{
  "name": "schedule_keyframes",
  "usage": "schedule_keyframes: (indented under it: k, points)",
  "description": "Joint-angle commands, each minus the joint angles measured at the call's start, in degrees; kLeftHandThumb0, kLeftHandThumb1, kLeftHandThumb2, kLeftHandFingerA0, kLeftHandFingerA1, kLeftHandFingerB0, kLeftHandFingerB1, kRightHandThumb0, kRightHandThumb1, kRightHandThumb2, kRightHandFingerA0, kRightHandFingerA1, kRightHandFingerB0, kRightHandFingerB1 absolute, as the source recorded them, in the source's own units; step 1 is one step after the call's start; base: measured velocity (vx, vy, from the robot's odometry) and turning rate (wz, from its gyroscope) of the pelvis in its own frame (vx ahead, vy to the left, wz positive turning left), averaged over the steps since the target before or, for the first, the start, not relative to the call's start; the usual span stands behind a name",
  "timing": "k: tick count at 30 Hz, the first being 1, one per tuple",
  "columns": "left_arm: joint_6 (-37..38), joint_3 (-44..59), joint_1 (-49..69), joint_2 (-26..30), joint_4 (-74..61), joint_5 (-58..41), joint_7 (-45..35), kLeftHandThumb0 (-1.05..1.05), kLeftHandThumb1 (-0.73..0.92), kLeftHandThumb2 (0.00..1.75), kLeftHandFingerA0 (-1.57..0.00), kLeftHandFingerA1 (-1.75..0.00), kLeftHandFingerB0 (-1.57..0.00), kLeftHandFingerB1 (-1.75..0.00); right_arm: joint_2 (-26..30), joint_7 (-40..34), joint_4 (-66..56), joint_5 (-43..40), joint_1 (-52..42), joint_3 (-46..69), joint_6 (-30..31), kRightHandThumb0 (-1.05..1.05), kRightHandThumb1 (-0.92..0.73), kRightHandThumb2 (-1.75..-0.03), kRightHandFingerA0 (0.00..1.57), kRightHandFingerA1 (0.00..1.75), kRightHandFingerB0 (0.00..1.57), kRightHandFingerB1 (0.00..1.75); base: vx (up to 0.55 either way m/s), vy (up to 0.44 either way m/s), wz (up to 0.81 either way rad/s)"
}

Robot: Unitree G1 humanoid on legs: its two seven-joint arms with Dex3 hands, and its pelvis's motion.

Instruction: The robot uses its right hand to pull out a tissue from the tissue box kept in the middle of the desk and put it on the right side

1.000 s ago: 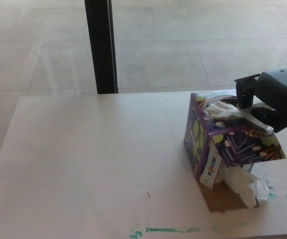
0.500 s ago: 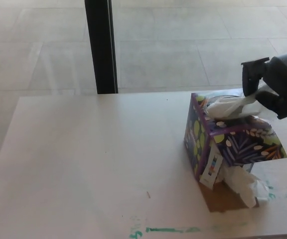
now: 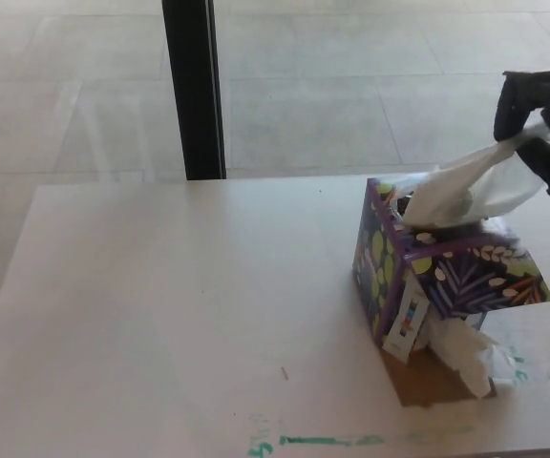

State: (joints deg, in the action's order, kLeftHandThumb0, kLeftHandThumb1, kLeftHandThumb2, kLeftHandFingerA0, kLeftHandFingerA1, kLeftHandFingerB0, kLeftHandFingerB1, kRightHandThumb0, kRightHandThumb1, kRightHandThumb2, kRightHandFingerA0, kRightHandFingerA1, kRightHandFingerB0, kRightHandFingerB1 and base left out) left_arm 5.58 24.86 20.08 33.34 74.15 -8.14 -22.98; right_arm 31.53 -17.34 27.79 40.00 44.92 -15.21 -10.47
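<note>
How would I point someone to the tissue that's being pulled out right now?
Find the pale wooden desk, then the purple leaf-patterned tissue box near its right edge. The white tissue stretches from the box's top opening up to the black right hand; unlike the crumpled white tissue lying at the box's base, it is held in the air.

Right hand (image 3: pixel 545 124): fingers pinch a tissue (image 3: pixel 471 189) stretched up from the box.
Box (image 3: pixel 439 277): purple, leaf-patterned, on the bench (image 3: pixel 179 315).
Front: crumpled tissues (image 3: pixel 468 353) against the box.
</note>
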Motion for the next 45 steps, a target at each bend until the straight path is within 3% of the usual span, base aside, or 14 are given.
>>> schedule_keyframes:
  k: [1, 5, 6, 7, 24, 25, 26, 32, 33, 34, 35, 37, 40, 45]
  points:
    - [1.04, -0.18, 1.80, 0.13, 0.55, -0.13, 0.46, -0.85, 0.92, 0.72, -0.61, -0.50, -0.45, -0.42, -2.08, -20.71, 2.93, -3.84, 3.53, 13.00, 4.05, -0.19, -0.46, -1.18, 0.98, 1.75, 0.83, 1.60, 0.00, 0.000, 0.00]
    - [0.98, 0.25, 2.36, 0.23, 0.46, -0.53, 0.81, -0.84, 0.92, 0.70, -0.63, -0.51, -0.46, -0.43, -0.63, -21.12, 4.19, -1.76, 3.82, 12.66, 2.13, -0.18, -0.47, -1.18, 0.97, 1.75, 0.79, 1.61, 0.00, 0.000, 0.00]
    - [1.30, -0.44, 2.54, 0.35, 0.30, 0.18, 1.18, -0.85, 0.92, 0.74, -0.61, -0.49, -0.45, -0.42, 0.07, -20.65, 4.34, -1.48, 4.03, 12.67, 1.79, -0.26, -0.46, -1.16, 1.25, 1.42, 1.04, 1.30, 0.00, 0.000, 0.00]
    - [1.02, -0.27, 2.84, 0.39, 0.52, 0.04, 1.07, -0.85, 0.92, 0.70, -0.59, -0.47, -0.47, -0.41, 1.25, -20.90, 4.89, -1.11, 4.51, 12.86, 0.75, -0.21, -0.43, -1.26, 0.98, 1.75, 0.80, 1.61, 0.00, 0.000, 0.00]
    - [2.61, -1.01, 4.25, 0.75, 0.92, 0.39, 0.70, -0.83, 0.92, 0.72, -0.60, -0.48, -0.44, -0.43, 9.22, -23.91, 12.88, -0.91, 12.95, 18.89, -0.15, -0.22, -0.44, -1.25, 1.00, 1.75, 0.82, 1.60, 0.00, 0.000, 0.00]
    - [2.64, -0.92, 4.44, 0.74, 1.02, 0.36, 1.28, -0.83, 0.92, 0.71, -0.61, -0.48, -0.45, -0.43, 10.11, -25.09, 13.95, -0.31, 13.64, 18.69, -0.29, -0.30, -0.44, -1.18, 1.27, 1.43, 1.06, 1.30, 0.00, 0.000, 0.00]
    - [1.45, -0.49, 4.28, 0.87, 1.10, -0.21, 0.61, -0.84, 0.92, 0.70, -0.60, -0.47, -0.45, -0.41, 10.98, -24.05, 14.33, -0.95, 14.09, 19.02, -0.73, -0.24, -0.43, -1.25, 1.01, 1.75, 0.82, 1.61, 0.00, 0.000, 0.00]
    - [1.62, -0.85, 4.59, 1.20, 1.16, 0.09, 0.92, -0.82, 0.92, 0.73, -0.60, -0.52, -0.45, -0.43, 17.12, -24.42, 17.46, -0.59, 16.76, 18.48, -0.71, -0.26, -0.45, -1.23, 1.01, 1.75, 0.82, 1.62, 0.00, 0.000, 0.00]
    - [1.58, -1.26, 4.59, 1.37, 1.11, 0.45, 0.64, -0.84, 0.92, 0.75, -0.56, -0.51, -0.42, -0.42, 17.66, -25.00, 17.67, -0.56, 17.03, 18.43, -0.83, -0.26, -0.46, -1.11, 1.02, 1.75, 0.76, 1.70, 0.00, 0.000, 0.00]
    - [1.84, -0.71, 4.69, 1.30, 1.09, -0.18, -0.19, -0.79, 0.76, 1.11, -0.49, -0.60, -0.36, -0.54, 18.36, -25.65, 17.87, -0.55, 17.23, 18.46, -1.18, -0.25, -0.45, -1.06, 1.03, 1.75, 0.86, 1.43, 0.00, 0.000, 0.00]
    - [2.16, -0.52, 4.78, 1.18, 1.13, -0.38, 0.05, -0.83, 0.91, 0.69, -0.61, -0.49, -0.43, -0.43, 19.05, -26.18, 18.06, -0.38, 17.03, 18.18, -1.75, -0.23, -0.41, -1.09, 1.03, 1.73, 0.92, 1.37, 0.00, 0.000, 0.00]
    - [3.03, -1.35, 5.23, 1.30, 1.07, 0.60, 0.45, -0.83, 0.92, 0.74, -0.59, -0.49, -0.43, -0.43, 20.62, -25.75, 17.67, 0.73, 15.73, 16.92, -1.97, -0.23, -0.42, -1.11, 1.06, 1.66, 0.98, 1.25, 0.00, 0.000, 0.00]
    - [2.57, -0.61, 4.92, 1.08, 1.10, -0.31, 0.55, -0.83, 0.92, 0.72, -0.56, -0.48, -0.44, -0.43, 20.96, -25.17, 16.75, 0.26, 13.47, 15.98, -3.57, -0.27, -0.41, -1.22, 1.05, 1.63, 0.89, 1.47, 0.00, 0.000, 0.00]
    - [2.35, -0.62, 4.34, 0.86, 1.07, -0.22, 0.93, -0.83, 0.92, 0.73, -0.61, -0.49, -0.44, -0.43, 18.94, -24.71, 13.90, -0.49, 6.35, 13.69, -6.67, -0.24, -0.36, -1.27, 1.02, 1.65, 0.86, 1.45, 0.00, 0.000, 0.00]
